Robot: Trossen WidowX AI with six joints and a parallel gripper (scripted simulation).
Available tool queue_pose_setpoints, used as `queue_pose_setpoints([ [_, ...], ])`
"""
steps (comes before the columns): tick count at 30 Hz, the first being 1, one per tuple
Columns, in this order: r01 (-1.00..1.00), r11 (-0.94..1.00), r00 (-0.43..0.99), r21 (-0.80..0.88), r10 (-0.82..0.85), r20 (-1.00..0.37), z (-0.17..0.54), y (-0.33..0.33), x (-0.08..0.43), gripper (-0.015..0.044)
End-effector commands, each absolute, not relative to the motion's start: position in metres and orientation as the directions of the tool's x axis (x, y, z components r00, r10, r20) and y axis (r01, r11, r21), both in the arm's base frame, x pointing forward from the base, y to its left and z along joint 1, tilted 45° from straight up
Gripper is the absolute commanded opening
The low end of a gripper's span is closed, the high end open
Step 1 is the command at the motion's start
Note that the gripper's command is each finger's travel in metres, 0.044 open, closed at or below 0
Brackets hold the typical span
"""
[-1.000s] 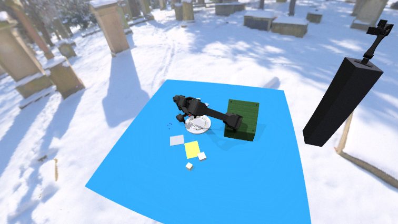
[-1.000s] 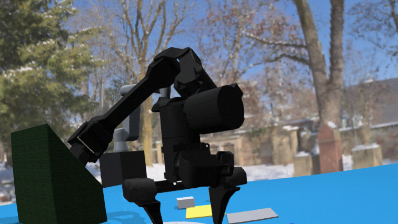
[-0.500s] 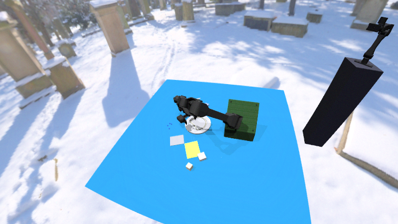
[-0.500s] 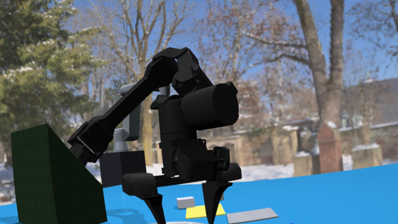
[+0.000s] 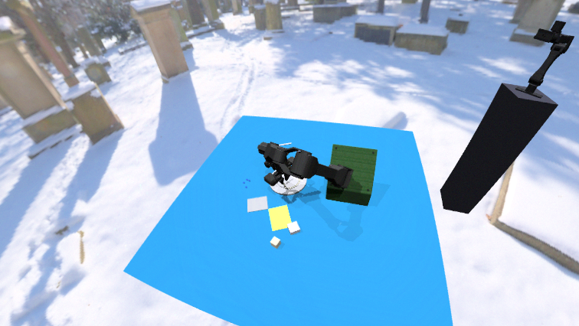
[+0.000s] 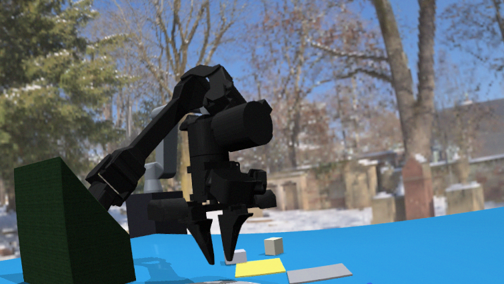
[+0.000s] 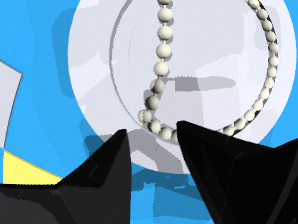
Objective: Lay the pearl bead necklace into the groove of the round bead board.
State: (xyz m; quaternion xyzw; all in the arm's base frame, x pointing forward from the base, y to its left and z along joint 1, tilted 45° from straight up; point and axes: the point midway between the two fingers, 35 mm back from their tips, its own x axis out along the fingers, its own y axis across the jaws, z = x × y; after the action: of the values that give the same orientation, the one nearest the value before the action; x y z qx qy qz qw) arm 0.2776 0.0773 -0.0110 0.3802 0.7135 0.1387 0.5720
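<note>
The round white bead board lies on the blue surface. The pearl bead necklace lies on it. In the wrist view its right side follows the groove's curve. Its left side runs nearly straight down inside the groove, kinks at the lower left and turns along the bottom. The groove's left arc shows no beads. My gripper is partly open, with no bead between its fingertips. It hangs above the board, its tips just below the kink in the wrist view. The right finger hides some bottom beads.
A green block stands at the arm's base. Beside the board lie a grey tile and a yellow tile. A white block and a cream cube are near them.
</note>
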Motion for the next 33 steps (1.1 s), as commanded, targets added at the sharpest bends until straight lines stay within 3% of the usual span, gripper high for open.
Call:
queue_pose_setpoints([
  [1, 0.375, 0.671, -0.058, 0.64, 0.705, -0.706, -0.011, 0.081, 0.272, 0.012],
  [33, 0.375, 0.67, -0.058, 0.641, 0.707, -0.705, -0.036, 0.107, 0.27, 0.012],
])
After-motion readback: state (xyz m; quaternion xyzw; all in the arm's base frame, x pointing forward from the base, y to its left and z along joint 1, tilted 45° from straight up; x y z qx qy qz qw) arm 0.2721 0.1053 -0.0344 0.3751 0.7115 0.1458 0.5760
